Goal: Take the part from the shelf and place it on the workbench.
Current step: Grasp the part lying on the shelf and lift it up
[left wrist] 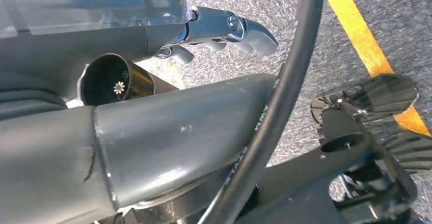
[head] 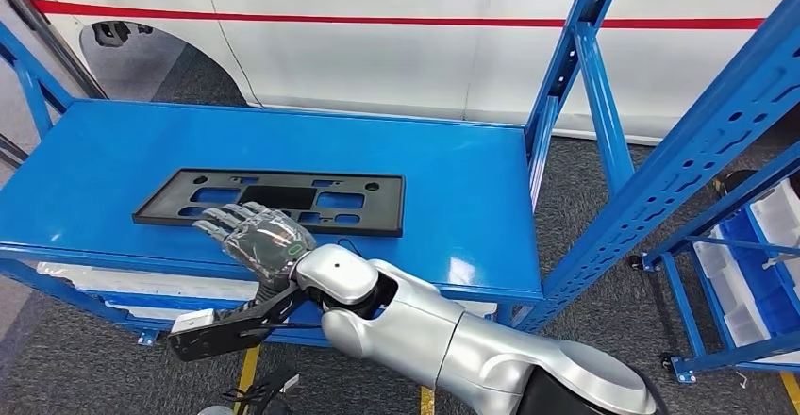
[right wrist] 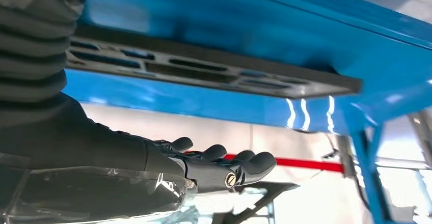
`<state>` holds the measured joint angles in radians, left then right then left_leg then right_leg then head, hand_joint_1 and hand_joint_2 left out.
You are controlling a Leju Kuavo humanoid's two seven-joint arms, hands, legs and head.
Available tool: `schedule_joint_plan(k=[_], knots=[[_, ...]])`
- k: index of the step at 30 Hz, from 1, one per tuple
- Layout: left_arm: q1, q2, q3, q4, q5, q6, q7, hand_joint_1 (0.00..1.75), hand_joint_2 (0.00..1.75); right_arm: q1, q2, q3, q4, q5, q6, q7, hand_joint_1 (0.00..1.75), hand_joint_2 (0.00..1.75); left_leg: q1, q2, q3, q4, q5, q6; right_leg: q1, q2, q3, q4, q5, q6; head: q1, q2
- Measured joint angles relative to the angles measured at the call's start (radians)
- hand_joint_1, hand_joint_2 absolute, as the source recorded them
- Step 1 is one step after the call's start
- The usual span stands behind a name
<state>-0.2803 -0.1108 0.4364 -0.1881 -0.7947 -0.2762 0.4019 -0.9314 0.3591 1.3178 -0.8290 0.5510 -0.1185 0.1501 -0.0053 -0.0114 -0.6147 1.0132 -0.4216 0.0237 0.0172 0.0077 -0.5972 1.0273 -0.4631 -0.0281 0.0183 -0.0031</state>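
Right hand (head: 257,241) open, fingers spread, just above black part (head: 283,200) on blue workbench (head: 453,189); legible writing on cable: "AWM".

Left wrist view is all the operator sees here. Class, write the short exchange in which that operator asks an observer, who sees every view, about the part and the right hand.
Operator: I see floor and a yellow line. Where is the part?
Observer: The black part lies flat on the blue surface, in front of a white car.
Operator: Is the right hand holding it?
Observer: No. The right hand is at the part's near edge with its fingers stretched out, and the right wrist view shows a gap between them and the part.
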Motion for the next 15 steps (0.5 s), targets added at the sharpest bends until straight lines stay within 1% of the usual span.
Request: schedule_joint_plan(k=[7,15], knots=[[0.0,-0.018,0.0,0.0,-0.012,0.0,0.003,0.0,0.0,0.026,0.0,0.007,0.114,0.0,-0.024,-0.007,0.0,1.75,0.0,0.0,0.0,0.001,0.0,0.0,-0.003,0.0,0.001,0.0,0.0,0.0,0.0,0.0],[0.005,-0.021,0.0,0.0,-0.008,-0.014,0.001,0.0,0.0,0.048,0.0,0.008,0.161,-0.003,-0.048,-0.014,0.0,1.75,-0.001,0.0,0.0,0.002,0.0,0.0,-0.004,0.0,0.001,0.0,0.0,0.0,0.0,0.0]])
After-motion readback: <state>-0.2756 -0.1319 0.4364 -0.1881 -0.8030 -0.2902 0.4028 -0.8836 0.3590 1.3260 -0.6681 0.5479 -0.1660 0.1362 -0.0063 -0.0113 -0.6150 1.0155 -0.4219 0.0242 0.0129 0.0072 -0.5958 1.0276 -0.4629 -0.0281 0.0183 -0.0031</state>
